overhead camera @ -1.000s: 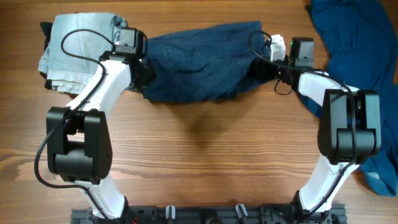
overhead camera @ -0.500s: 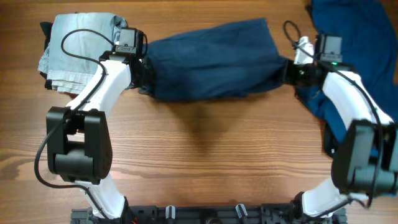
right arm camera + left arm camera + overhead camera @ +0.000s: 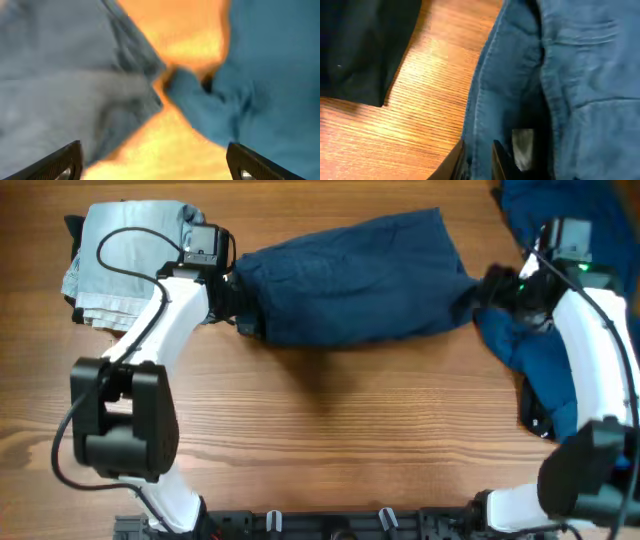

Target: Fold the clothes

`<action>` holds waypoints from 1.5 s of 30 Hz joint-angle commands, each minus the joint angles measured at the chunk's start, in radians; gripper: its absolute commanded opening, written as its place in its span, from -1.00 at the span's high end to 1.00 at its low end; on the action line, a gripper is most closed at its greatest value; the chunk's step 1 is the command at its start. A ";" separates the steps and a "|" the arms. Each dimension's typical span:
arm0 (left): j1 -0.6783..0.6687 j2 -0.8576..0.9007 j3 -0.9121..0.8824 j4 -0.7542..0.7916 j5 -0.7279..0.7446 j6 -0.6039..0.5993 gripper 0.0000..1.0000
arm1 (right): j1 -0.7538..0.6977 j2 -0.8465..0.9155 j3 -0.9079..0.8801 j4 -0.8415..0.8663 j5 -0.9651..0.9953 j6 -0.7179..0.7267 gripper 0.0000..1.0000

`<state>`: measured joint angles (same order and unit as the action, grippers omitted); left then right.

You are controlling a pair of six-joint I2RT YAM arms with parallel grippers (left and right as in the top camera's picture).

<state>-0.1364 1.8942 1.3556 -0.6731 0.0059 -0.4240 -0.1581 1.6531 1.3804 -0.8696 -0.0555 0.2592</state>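
A dark navy denim garment (image 3: 350, 275) lies stretched out across the far middle of the table. My left gripper (image 3: 238, 308) is shut on its left edge. The left wrist view shows the fingers (image 3: 477, 160) pinching a seam of the denim (image 3: 570, 75). My right gripper (image 3: 492, 288) is at the garment's right end, open and empty. In the right wrist view its fingers (image 3: 152, 150) are wide apart over bare wood, with the navy garment (image 3: 60, 75) ahead on the left.
A folded light-blue denim stack (image 3: 125, 260) lies at the far left. A heap of teal cloth (image 3: 600, 230) covers the right side, and it also shows in the right wrist view (image 3: 265, 75). A dark cloth (image 3: 360, 45) lies near the left gripper.
My right gripper moved to the right, drawing the navy garment out longer, and now stands open at its right end. The left gripper kept its hold.
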 commanded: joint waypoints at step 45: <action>-0.266 -0.076 -0.002 -0.094 0.058 -0.003 0.86 | 0.221 -0.040 -0.130 0.101 -0.259 -0.103 0.08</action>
<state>-0.4030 1.8965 1.3464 -0.8707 0.1581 -0.4271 0.0574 1.6859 1.2469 -0.8318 -0.3141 0.2150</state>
